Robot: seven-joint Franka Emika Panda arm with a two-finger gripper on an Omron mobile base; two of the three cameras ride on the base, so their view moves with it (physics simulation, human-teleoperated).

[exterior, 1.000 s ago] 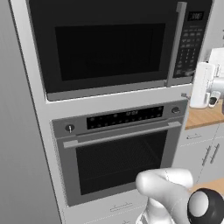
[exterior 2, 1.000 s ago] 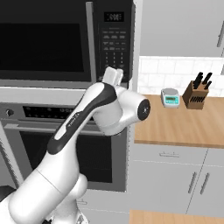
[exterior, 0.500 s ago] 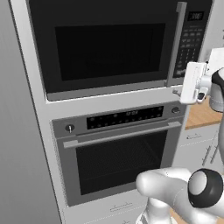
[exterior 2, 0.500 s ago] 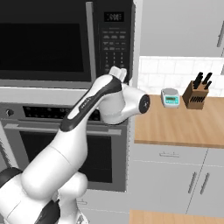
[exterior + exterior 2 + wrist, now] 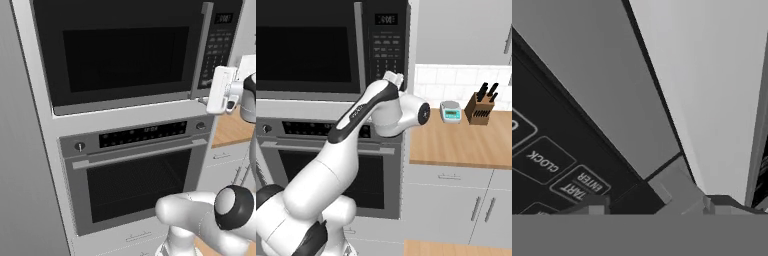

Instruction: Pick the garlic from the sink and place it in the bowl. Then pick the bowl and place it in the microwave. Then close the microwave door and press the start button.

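The black microwave (image 5: 125, 50) is built in above the oven, and its door with the vertical grey handle (image 5: 200, 50) is shut. My gripper (image 5: 214, 91) is held up against the lower end of the keypad panel (image 5: 217, 45), at the microwave's right edge. In the hand view the gripper (image 5: 659, 205) stands open, with its fingertips (image 5: 597, 204) just off the panel's corner. The START ENTER key (image 5: 579, 185) lies a little to their left, below CLOCK. The arm's wrist (image 5: 406, 112) bulges just below the keypad (image 5: 387, 50). Garlic, bowl and sink are out of view.
An oven with a bar handle (image 5: 135, 175) sits under the microwave. To the right runs a wooden counter (image 5: 456, 140) with a small scale (image 5: 450, 111) and a knife block (image 5: 481, 105). White cabinet doors hang above and below it.
My hand has crept left and a little up, from the right edge of the left base view toward the keypad's lower corner. The arm has stretched out further.
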